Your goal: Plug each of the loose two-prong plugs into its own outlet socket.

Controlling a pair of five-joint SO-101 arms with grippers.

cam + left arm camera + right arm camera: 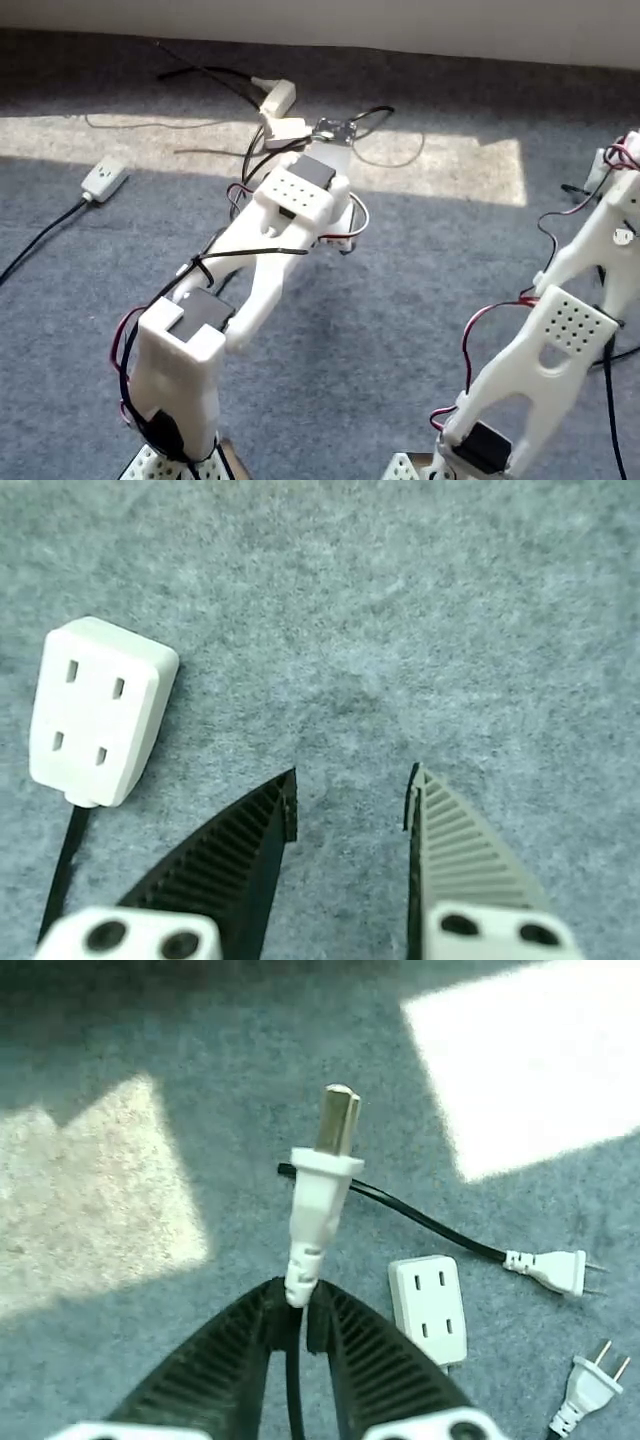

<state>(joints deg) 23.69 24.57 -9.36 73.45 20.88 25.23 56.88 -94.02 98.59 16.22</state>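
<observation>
My right gripper [297,1305] is shut on the cord end of a white two-prong plug [320,1195], held above the carpet with its prongs pointing away from the camera. Below it lie a white two-socket outlet block [428,1308], a white plug on a black cord [550,1268] and another white plug [590,1385]. My left gripper [350,800] stands open over bare carpet with nothing between its fingers, and a white two-socket outlet block [95,710] lies beside it. In the high view the left arm [290,200] stretches toward the far middle, and the right arm [575,320] stands at the right edge.
A third white outlet [105,178] on a black cord lies far left on the grey carpet. More white connectors [280,97] and thin loose cables [390,150] lie beyond the left arm's far end. A sunlit band crosses the carpet at the back.
</observation>
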